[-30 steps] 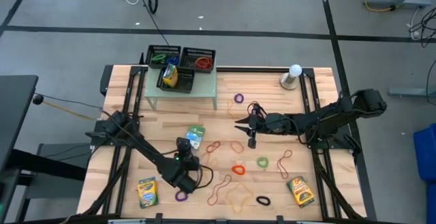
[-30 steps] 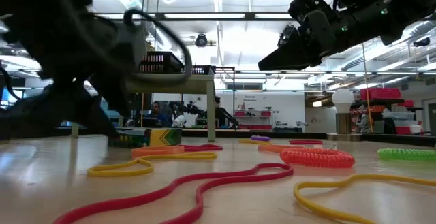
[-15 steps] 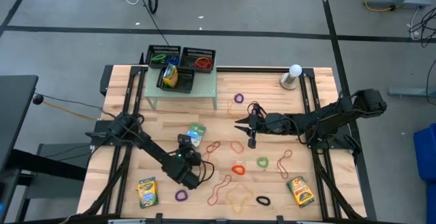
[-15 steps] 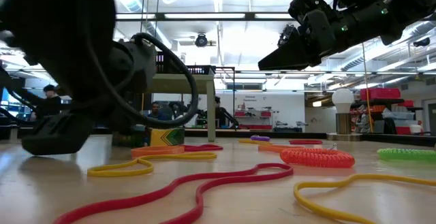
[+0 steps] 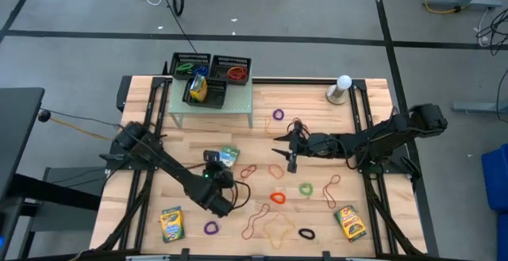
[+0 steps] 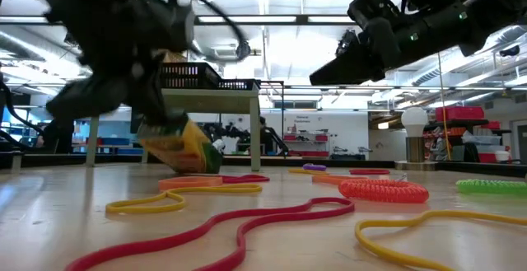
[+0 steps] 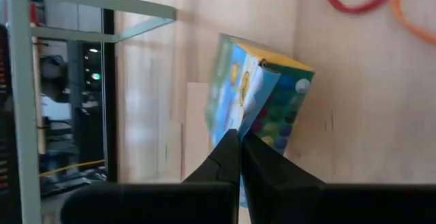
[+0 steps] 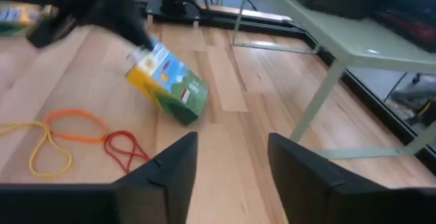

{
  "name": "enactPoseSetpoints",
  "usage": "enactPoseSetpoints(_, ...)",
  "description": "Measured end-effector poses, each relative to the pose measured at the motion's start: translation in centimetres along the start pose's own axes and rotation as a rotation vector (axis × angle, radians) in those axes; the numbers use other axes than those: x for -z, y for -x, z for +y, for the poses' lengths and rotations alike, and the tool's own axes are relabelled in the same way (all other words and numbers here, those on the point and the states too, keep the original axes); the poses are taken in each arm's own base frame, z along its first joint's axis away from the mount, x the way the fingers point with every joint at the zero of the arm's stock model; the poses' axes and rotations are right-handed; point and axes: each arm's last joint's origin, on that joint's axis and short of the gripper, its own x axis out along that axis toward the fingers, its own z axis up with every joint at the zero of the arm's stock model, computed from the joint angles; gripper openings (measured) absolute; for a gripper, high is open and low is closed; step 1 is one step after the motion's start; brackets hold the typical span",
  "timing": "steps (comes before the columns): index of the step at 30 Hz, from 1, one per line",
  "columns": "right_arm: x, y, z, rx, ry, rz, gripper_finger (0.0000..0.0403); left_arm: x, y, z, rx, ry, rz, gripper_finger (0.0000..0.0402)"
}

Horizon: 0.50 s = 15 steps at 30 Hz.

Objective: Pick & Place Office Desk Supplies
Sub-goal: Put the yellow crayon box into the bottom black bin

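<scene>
So, going camera by camera:

High view: pale plank table (image 5: 159, 146), thin rubber-band loops (image 5: 277, 198) in red, orange, green, purple and black scattered over its near half. Left gripper (image 5: 218, 160) sits low at a tipped crayon box (image 5: 228, 155), near the table's middle. Two more flat crayon boxes lie near the front corners (image 5: 171, 224) (image 5: 349, 222). A fourth stands in one of the black mesh trays (image 5: 208, 74) on the pale green shelf.

Low view: the box (image 6: 179, 146) is tilted up on one edge, glossy yellow-and-green card, pinched by the dark left fingers (image 6: 148, 110). A ribbed orange coil band (image 6: 384, 190) and smooth red and yellow bands lie in front.

Left wrist view: fingers (image 7: 235, 159) are squeezed right together on the box's edge (image 7: 262, 98), so it's a thin grip on cardboard.

Right wrist view: right gripper (image 8: 231, 163) hangs above the table with its two blunt black fingers well apart, holding nothing, facing the tilted box (image 8: 168, 81).
</scene>
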Motion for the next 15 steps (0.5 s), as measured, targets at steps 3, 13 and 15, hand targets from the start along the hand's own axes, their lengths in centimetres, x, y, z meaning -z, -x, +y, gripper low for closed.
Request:
enactPoseSetpoints(3, 0.8, -1.3, 1.0, -0.020, 0.074, -0.001, 0.0213, -0.3, 0.4, 1.6, 0.015, 0.056, -0.011, 0.0003)
enactPoseSetpoints(13, 0.8, -9.0, 1.8, -0.066, 0.148, 0.012, 0.0253, -0.9, 0.5, 7.1, 0.112, 0.252, 0.011, 0.0003)
enactPoseSetpoints(15, 0.6, -10.4, 1.8, -0.068, 0.141, 0.008, 0.0256, -1.0, 0.6, 8.0, 0.128, 0.273, 0.008, 0.0003)
